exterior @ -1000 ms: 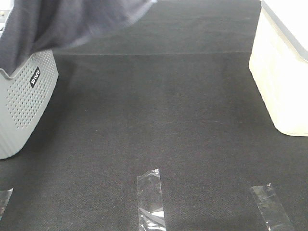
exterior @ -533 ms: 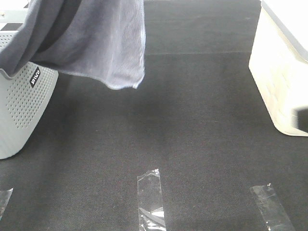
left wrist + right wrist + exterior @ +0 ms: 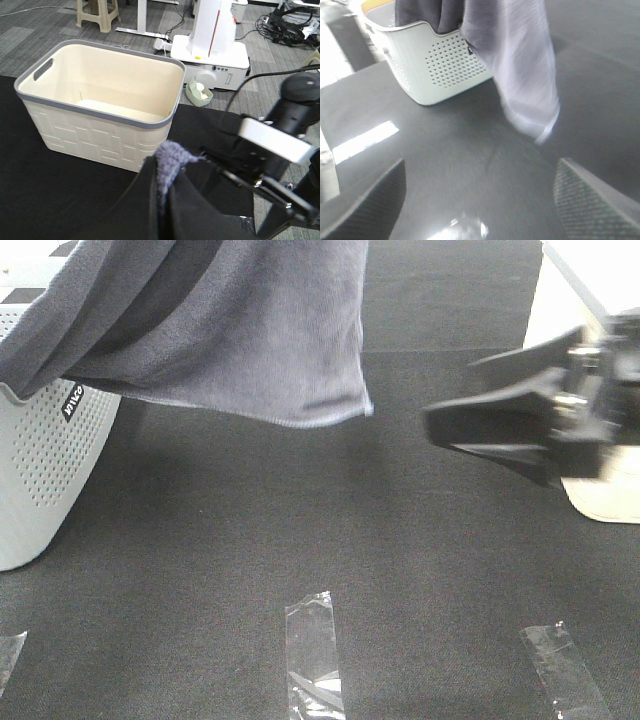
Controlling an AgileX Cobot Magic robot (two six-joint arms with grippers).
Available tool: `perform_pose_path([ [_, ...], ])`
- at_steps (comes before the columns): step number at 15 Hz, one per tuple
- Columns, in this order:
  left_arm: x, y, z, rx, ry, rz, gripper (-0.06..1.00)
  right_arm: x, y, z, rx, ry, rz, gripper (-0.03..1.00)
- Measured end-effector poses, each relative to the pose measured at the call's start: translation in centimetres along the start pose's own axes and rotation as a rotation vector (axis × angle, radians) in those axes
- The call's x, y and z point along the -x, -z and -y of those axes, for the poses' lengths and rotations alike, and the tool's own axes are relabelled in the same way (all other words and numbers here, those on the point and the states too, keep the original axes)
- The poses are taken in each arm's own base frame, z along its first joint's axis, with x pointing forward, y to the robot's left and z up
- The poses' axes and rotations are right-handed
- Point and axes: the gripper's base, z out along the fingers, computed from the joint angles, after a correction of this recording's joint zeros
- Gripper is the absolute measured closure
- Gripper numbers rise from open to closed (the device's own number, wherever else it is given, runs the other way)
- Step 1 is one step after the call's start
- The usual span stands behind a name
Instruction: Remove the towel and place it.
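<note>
The grey-lavender towel (image 3: 230,330) hangs in the air from the top left, its lower hem free above the black mat and its other end still draped over the grey perforated basket (image 3: 40,460). In the left wrist view my left gripper (image 3: 162,172) is shut on a bunched tuft of the towel (image 3: 170,155). My right gripper (image 3: 450,405) reaches in from the right with its jaws wide open and nothing in them, a little way right of the hanging hem. The right wrist view faces the towel (image 3: 520,65) and the grey basket (image 3: 435,70) between its open fingers (image 3: 370,205).
A cream basket with a grey rim (image 3: 545,310) stands at the right edge, partly behind the right arm; it is empty in the left wrist view (image 3: 90,135). Clear tape strips (image 3: 313,650) (image 3: 562,670) lie on the mat near the front edge.
The towel has been drawn further right and out of the grey basket, spreading wider. My right gripper has swung into the high view from the right, towards the hanging hem.
</note>
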Motion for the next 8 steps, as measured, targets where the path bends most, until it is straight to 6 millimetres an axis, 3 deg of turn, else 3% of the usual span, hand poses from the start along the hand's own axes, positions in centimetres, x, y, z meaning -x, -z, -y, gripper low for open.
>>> perform_pose_path([
  [3, 0.2, -0.9, 0.9, -0.027, -0.014, -0.008, 0.94, 0.7, -3.5, 2.1, 0.061, -0.033, -0.025, 0.2],
  [8, 0.2, -0.9, 1.0, -0.03, -0.015, -0.008, 0.94, -0.2, -7.9, 2.8, 0.157, -0.059, -0.097, 0.2],
])
